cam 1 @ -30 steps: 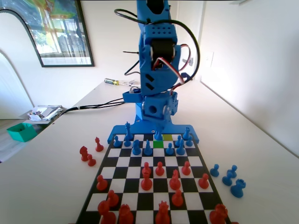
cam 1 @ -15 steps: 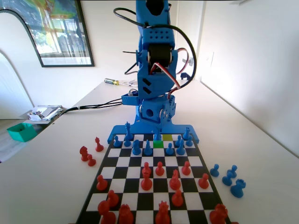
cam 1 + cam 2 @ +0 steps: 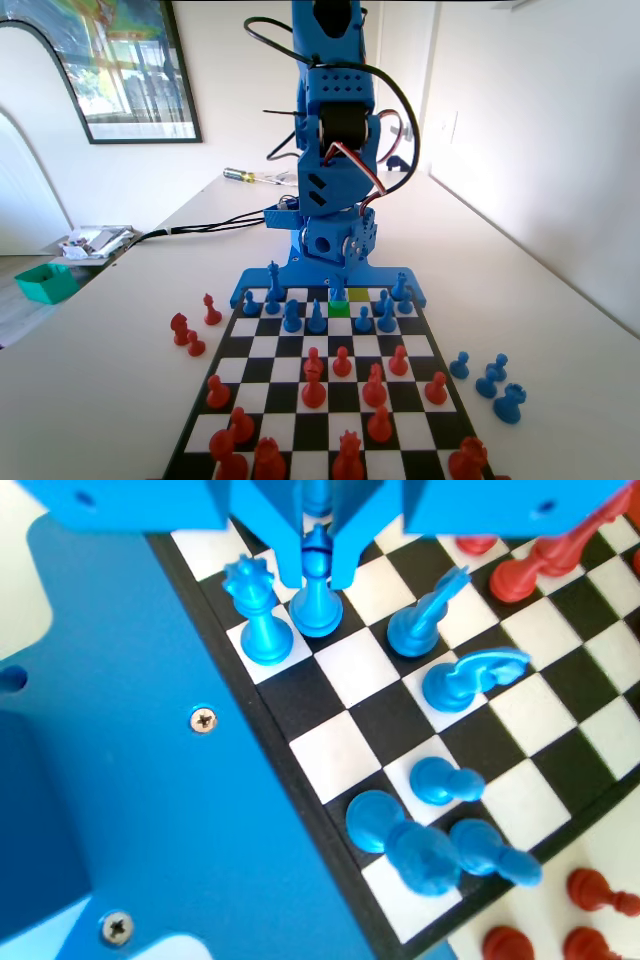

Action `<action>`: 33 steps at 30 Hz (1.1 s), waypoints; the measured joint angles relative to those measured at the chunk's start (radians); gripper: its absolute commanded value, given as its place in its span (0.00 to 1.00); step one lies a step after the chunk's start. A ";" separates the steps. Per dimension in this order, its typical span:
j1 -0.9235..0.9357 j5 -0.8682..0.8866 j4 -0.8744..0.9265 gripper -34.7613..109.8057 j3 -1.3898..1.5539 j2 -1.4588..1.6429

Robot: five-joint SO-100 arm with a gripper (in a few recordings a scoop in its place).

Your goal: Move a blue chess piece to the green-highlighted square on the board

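Blue chess piece (image 3: 316,598) at upper centre of wrist view is looking like smooth glossy plastic, catching highlights. Gripper (image 3: 316,575) jaws around it are showing matt blue plastic. Board (image 3: 345,742) is showing flat printed black-and-white squares with slight sheen. In fixed view, red pieces (image 3: 343,362) are looking shiny plastic; table (image 3: 120,330) is appearing smooth, matt, off-white.

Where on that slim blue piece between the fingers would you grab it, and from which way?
Grip the blue piece high on its narrow stem, just under the head, coming straight down from above. It stands upright, and a crowned piece crowds it at picture left in the wrist view, so a sideways approach would likely bump that. The fingers already straddle its top.
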State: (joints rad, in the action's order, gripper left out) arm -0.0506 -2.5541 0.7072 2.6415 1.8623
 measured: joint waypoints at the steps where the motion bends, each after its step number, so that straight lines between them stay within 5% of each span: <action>1: 0.002 0.000 -0.002 0.31 0.000 0.000; 18: 0.018 0.005 0.028 0.31 -0.052 0.000; 33: 0.032 0.072 0.713 0.25 -0.525 0.127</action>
State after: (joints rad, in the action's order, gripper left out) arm -0.0184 -2.4820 1.4205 2.1169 1.9896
